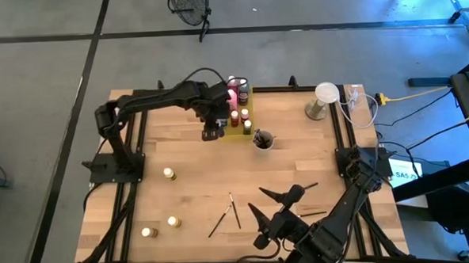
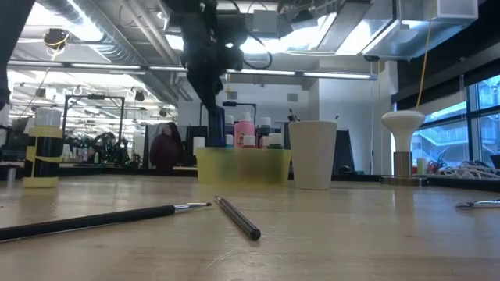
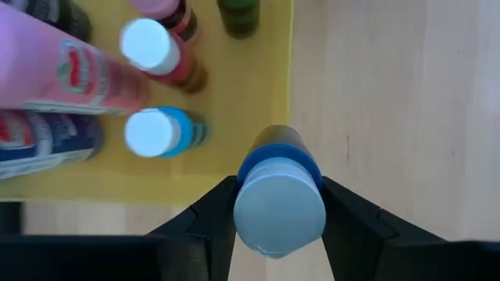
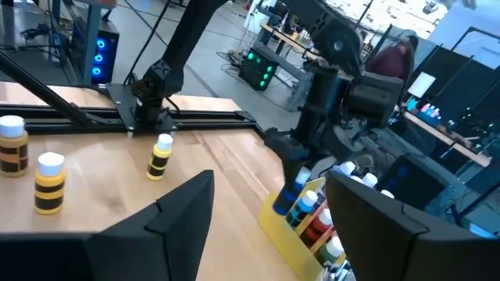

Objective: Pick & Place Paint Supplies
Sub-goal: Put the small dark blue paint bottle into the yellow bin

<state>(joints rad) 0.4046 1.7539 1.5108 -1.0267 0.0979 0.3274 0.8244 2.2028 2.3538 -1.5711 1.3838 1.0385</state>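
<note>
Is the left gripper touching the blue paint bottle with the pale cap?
Touching. The left wrist view shows the left gripper with both dark fingers pressed against the blue paint bottle.

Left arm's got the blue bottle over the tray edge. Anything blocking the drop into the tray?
Nothing visible does. The left gripper holds the blue bottle above the yellow tray's edge; bare tray floor lies next to it, and the standing bottles are off to one side.

Two dark, angular, jointed arms
</note>
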